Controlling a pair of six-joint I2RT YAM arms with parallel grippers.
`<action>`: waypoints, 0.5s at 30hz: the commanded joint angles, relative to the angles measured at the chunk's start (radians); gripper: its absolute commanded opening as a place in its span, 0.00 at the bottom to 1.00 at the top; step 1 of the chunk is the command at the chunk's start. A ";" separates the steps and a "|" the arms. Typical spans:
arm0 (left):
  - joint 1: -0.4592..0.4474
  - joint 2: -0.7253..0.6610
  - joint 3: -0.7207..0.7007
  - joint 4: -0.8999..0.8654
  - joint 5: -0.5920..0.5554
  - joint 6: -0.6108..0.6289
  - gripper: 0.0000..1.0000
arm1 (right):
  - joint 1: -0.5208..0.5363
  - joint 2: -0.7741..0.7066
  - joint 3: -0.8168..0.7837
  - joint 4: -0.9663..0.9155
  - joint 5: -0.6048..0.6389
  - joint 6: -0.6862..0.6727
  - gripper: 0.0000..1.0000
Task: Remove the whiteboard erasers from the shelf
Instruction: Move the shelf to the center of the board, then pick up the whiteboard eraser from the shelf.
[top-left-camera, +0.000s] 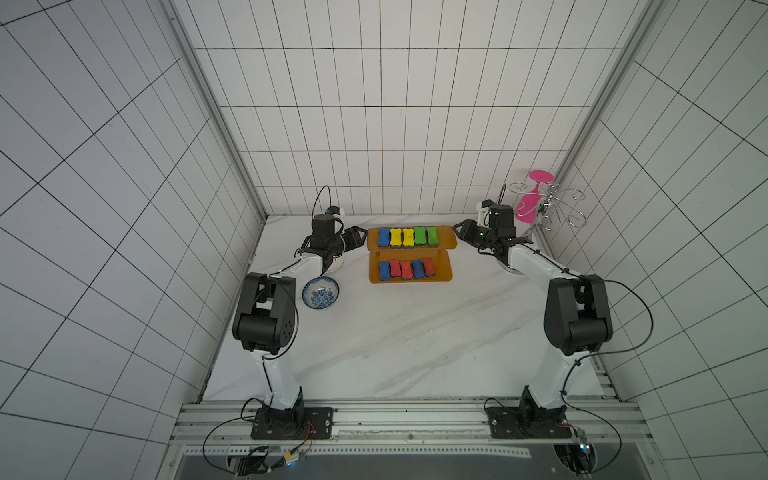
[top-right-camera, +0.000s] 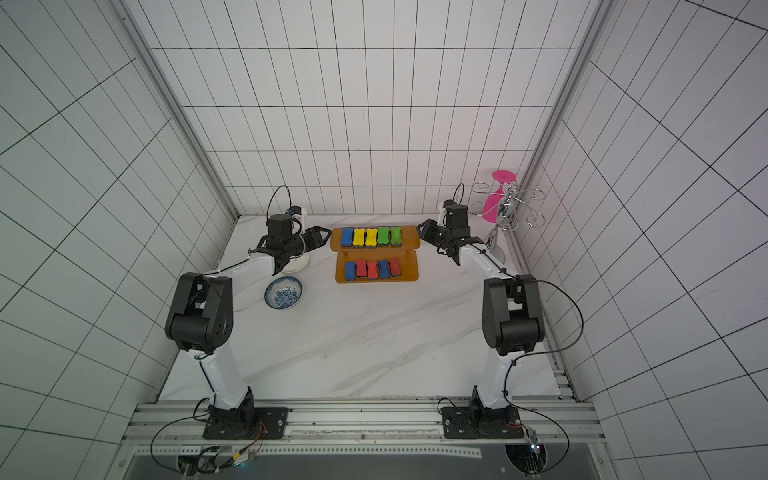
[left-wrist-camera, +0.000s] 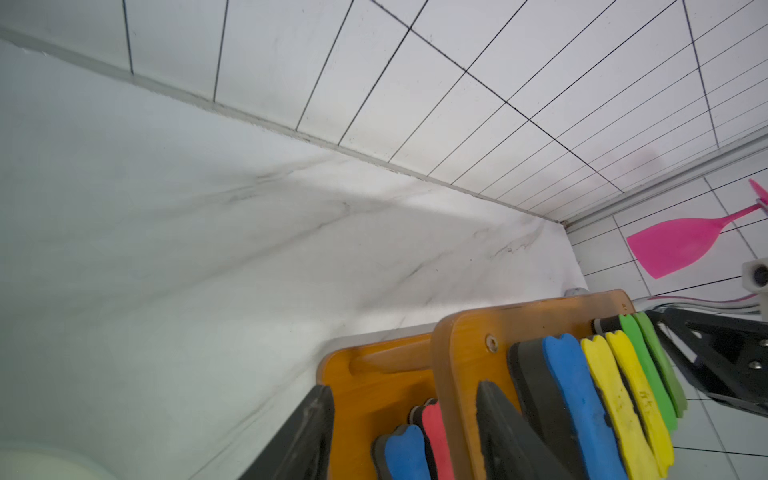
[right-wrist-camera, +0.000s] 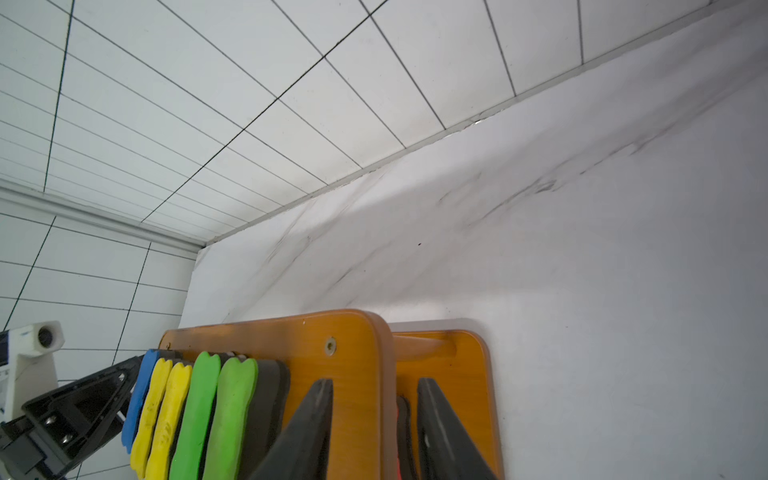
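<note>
Between left hand (top-left-camera: 360, 236) and right hand (top-left-camera: 458, 228), shelf (top-left-camera: 443, 271), erasers (top-left-camera: 407, 237) aboard

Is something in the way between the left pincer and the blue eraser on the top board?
No, nothing visible. The left pincer sits at the end of the shelf, right beside the top blue eraser. Only a strip of bare board lies between them. Its jaws stand apart, astride the board's edge.

Whiteboard erasers (top-left-camera: 406, 237): ten
Blue erasers (top-left-camera: 383, 237): three
Red erasers (top-left-camera: 395, 269): three
Yellow erasers (top-left-camera: 395, 237): two
Green erasers (top-left-camera: 420, 236): two
Orange-brown shelf (top-left-camera: 444, 272): one, two tiers
Blue-and-white bowl (top-left-camera: 320, 293): one
Pink goblet (top-left-camera: 528, 203): one
Silver wire rack (top-left-camera: 547, 210): one
Robot arms (top-left-camera: 266, 316): two
</note>
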 joint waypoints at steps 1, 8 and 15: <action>0.000 -0.042 -0.007 0.042 -0.098 0.060 0.63 | -0.015 -0.043 -0.024 -0.029 0.040 -0.036 0.41; -0.045 -0.203 -0.095 -0.031 -0.257 0.142 0.70 | 0.035 -0.153 -0.029 -0.146 0.171 -0.105 0.42; -0.257 -0.373 -0.238 -0.085 -0.685 0.289 0.89 | 0.188 -0.143 0.077 -0.337 0.435 -0.205 0.43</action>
